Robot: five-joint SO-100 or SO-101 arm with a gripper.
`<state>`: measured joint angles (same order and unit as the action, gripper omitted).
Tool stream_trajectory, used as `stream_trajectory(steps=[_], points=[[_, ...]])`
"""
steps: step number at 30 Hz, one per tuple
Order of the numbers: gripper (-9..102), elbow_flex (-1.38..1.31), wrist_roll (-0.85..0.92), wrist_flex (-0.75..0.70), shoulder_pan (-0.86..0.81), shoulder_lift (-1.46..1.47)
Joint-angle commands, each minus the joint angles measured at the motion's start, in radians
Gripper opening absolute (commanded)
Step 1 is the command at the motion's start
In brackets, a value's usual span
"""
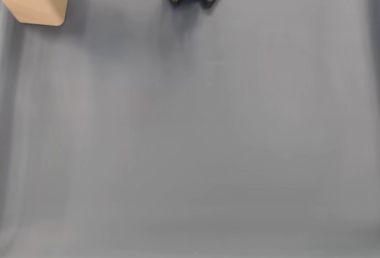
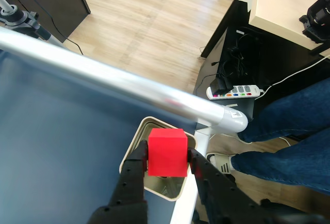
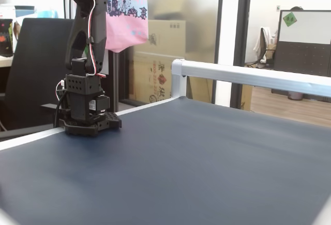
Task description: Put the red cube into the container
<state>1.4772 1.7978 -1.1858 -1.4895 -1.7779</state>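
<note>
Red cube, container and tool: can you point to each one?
red cube (image 2: 167, 153), wrist view, front face.
container (image 1: 40, 6), a fixed view, outer side wall.
tool (image 2: 167, 163), wrist view, between its fingertips, clamping the cube.

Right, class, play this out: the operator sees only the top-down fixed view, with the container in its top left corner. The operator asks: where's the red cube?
Observer: In the wrist view, the gripper is shut on the red cube.
Operator: Is it over the container?
Observer: It appears so; the container shows open-topped right behind the cube there.
Operator: Anything nearby?
Observer: A person's legs in jeans, just past the table's edge.
</note>
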Motion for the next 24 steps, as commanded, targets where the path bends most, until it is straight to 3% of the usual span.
stream_trajectory(steps=[1, 24], points=[[1, -0.028, -0.012, 0.018, -0.002, -0.003], [15, 0.035, -0.103, 0.023, 0.014, -0.021]])
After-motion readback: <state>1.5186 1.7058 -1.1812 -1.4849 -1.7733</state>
